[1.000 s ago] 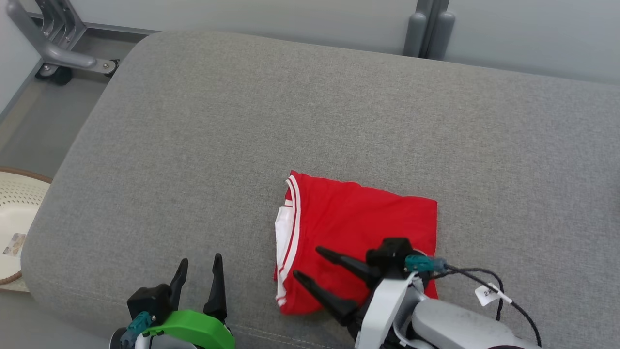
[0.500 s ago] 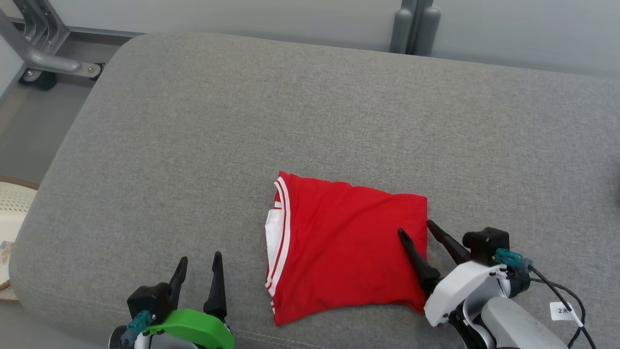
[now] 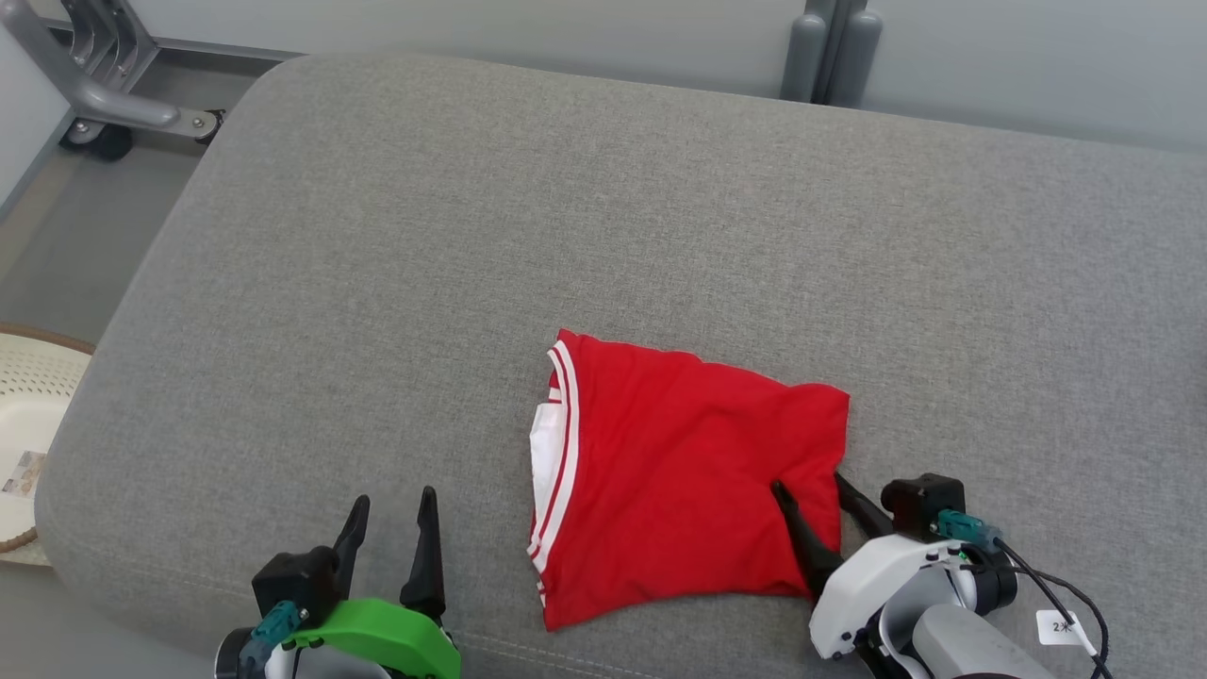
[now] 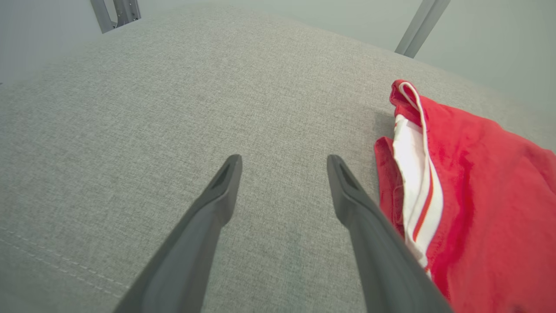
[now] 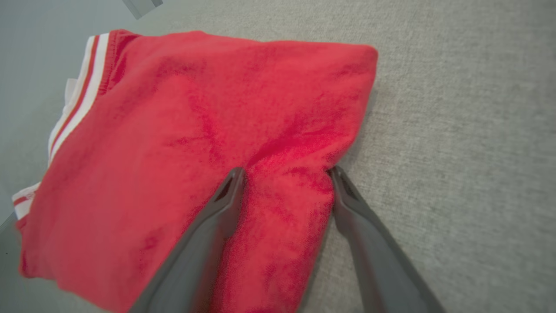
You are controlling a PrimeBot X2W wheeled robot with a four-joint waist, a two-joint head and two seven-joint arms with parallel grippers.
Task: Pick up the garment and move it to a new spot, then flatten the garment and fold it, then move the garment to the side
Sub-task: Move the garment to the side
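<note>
A grey cushion is spread across the head view. The folded red garment is laid on it, near the front edge and right of centre, with its white-striped hem turned left. Part of a pale basket is seen beside the cushion's left end. The right gripper is set at the garment's right edge with fingers spread: one is pressed on the cloth, the other placed just beside it. The left gripper is held spread over bare cushion, apart from the garment.
</note>
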